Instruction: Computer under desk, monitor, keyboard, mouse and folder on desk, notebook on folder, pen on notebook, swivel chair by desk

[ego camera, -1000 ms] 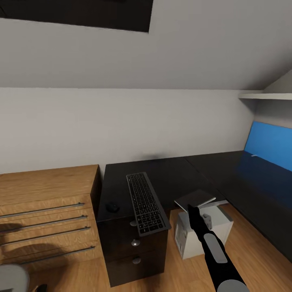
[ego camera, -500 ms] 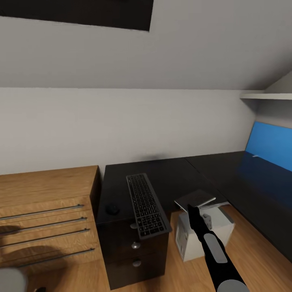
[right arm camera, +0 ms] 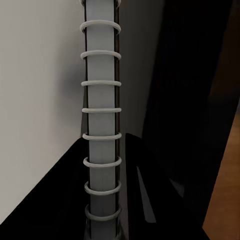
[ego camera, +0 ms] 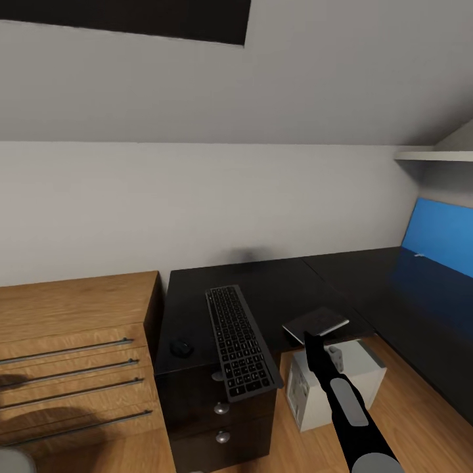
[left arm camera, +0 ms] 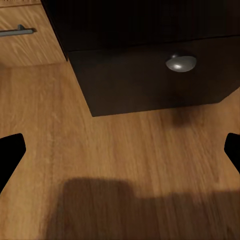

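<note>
My right arm (ego camera: 348, 410) reaches forward and up from the lower edge of the head view, black with grey panels. Its gripper (ego camera: 311, 341) is clamped on the notebook (ego camera: 316, 322), held roughly flat. In the right wrist view the spiral binding (right arm camera: 102, 125) runs straight out between my fingers. Left gripper: dark fingertips (left arm camera: 11, 150) spread wide apart, pointing down.

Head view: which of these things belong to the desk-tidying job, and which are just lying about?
Part of the job:
large black L-shaped desk
slim dark-keyed keyboard
small black mouse
light grey computer tower
grey spiral-bound notebook, gripped by the right claw

Just there:
light wooden drawer cabinet
white wall shelf
dark-framed skylight
</note>
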